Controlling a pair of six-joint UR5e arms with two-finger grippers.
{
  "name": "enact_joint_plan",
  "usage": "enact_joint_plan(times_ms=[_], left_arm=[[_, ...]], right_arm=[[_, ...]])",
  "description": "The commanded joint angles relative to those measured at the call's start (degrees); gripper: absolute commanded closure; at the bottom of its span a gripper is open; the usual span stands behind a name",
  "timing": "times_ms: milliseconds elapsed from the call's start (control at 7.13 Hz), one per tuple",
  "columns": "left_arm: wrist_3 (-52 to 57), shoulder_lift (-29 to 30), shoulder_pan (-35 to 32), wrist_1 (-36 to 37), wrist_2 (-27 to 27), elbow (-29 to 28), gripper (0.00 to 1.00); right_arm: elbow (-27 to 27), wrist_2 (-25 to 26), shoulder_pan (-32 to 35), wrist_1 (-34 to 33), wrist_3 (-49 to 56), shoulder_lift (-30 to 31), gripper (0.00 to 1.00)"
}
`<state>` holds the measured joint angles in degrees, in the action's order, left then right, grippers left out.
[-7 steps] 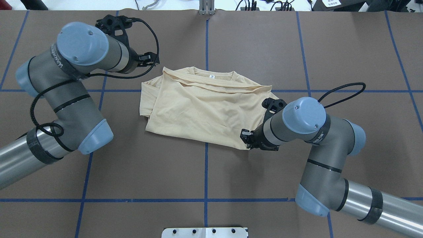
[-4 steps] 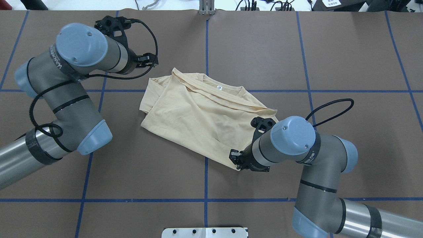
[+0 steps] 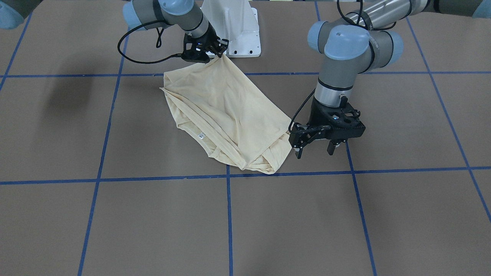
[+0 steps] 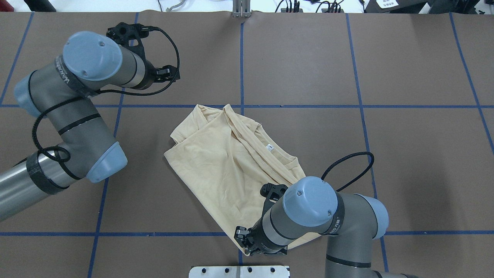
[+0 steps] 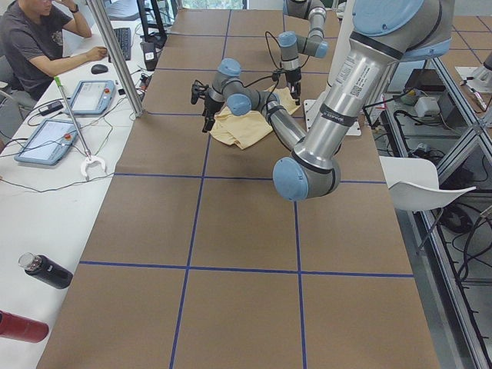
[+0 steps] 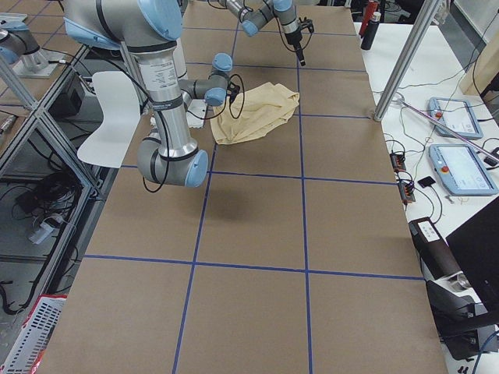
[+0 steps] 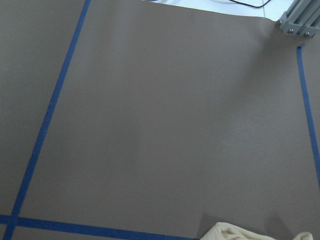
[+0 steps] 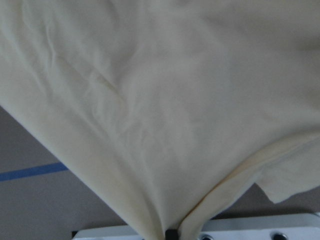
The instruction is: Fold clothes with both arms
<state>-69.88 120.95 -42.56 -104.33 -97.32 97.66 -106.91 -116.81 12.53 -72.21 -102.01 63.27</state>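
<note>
The clothes, one pale cream-yellow shirt [image 4: 220,166], lie loosely folded and slanted across the brown table, with the white neck label [image 4: 269,147] facing up. My right gripper [image 4: 242,242] is shut on the shirt's near corner, close to the pedestal; in the right wrist view the fabric [image 8: 150,110] funnels down into the pinch. From across the table the right gripper [image 3: 216,48] holds that corner slightly raised. My left gripper [image 3: 314,151] hangs open with nothing in it, just off the shirt's [image 3: 226,111] far side. In the overhead view the left gripper [image 4: 171,74] is apart from the cloth.
The white pedestal base [image 4: 239,271] sits right behind the right gripper. Blue tape lines [image 4: 241,58] grid the table. The left wrist view shows bare table and a scrap of shirt [image 7: 250,232]. A person [image 5: 38,38] sits at a side desk with tablets [image 5: 92,96].
My right gripper has pulled the shirt's corner toward the robot base. The whole shirt slid and swung round after it. The left gripper stayed open and drifted slightly left.
</note>
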Motion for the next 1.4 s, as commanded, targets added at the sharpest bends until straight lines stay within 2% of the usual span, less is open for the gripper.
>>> enact_joint_plan(times_ms=[0,281,561,842,982,1262], left_arm=[[0.01,0.07,0.02,-0.17,-0.15,-0.01,0.01],[-0.16,0.16,0.2,-1.66,-0.68,0.16,0.01],[-2.95,-1.67,6.49,-6.39,-0.77,-0.1,0.01],[-7.88,-9.91,9.16,-23.3,-0.94,0.17,0.01],[-8.16,-11.86,9.25,-24.42,-2.95,0.6,0.01],[-8.07,-12.41,9.95,-24.0,-3.32,-0.18,0.01]], right_arm=[[-0.32,-1.4,0.56,0.05,0.06,-0.08,0.0],[-0.76,-1.75,5.28,0.05,0.23,-0.08,0.0],[-1.02,-1.66,15.37,-0.13,0.76,0.19,0.0],[-1.28,-1.75,21.28,-0.13,3.03,-0.08,0.0],[-1.11,-0.97,21.92,-0.13,4.79,-0.08,0.0],[-1.11,0.09,23.76,-0.13,5.86,-0.08,0.0]])
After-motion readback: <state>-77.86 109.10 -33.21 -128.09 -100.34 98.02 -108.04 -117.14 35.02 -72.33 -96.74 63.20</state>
